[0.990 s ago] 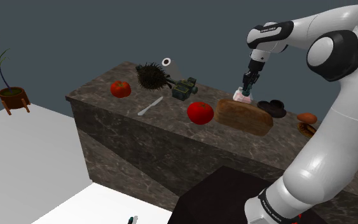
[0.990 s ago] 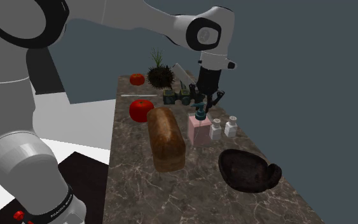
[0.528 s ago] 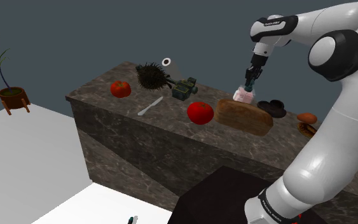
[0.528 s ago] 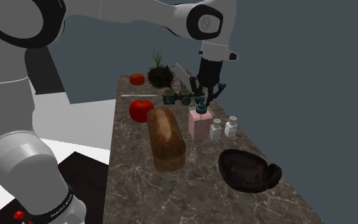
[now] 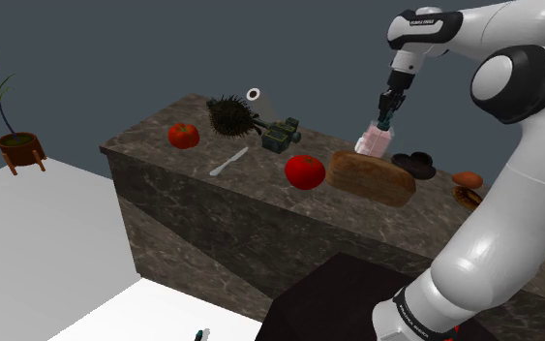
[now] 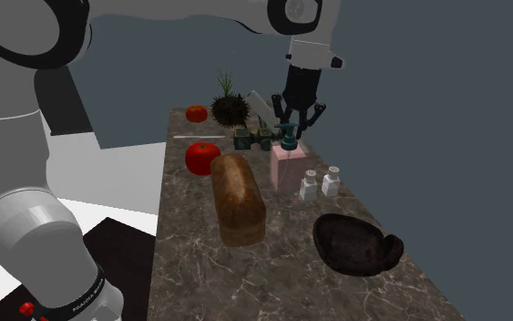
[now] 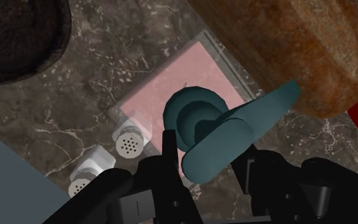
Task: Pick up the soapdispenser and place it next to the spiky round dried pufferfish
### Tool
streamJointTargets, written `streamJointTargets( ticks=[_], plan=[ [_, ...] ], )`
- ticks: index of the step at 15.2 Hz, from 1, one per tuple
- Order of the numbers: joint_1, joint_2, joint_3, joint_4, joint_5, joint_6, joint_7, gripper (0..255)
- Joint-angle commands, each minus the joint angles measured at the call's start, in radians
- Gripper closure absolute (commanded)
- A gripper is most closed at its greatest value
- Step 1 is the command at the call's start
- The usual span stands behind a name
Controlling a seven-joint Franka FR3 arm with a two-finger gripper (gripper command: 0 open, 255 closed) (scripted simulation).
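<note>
The black tool (image 6: 289, 137) clasps the pink square soap dispenser (image 6: 287, 170) by its teal pump, now lifted off the dark marble desk (image 6: 277, 278) near its far edge (the grasp holds); next comes the spiky round pufferfish (image 6: 230, 109).

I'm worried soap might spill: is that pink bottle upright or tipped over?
Upright. The pink soap bottle has its teal pump on top, clasped from above by the claw.

A long table (image 5: 195, 218) of dark, white-veined marble stands before a plain grey-blue wall (image 5: 96, 58). Beside it the floor (image 5: 38, 232) is flat white. A potted plant (image 5: 15, 143) on a small wooden stand sits at the far edge, evenly lit.
</note>
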Motion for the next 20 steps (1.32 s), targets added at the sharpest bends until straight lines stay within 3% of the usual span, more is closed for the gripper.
streamJointTargets(
  ticks=[1, 20],
  plan=[
    [-0.003, 0.005, -0.001, 0.037, 0.002, -0.033, -0.001, 255],
    [-0.056, 0.099, -0.011, 0.422, 0.046, -0.333, -0.025, 255]
  ],
)
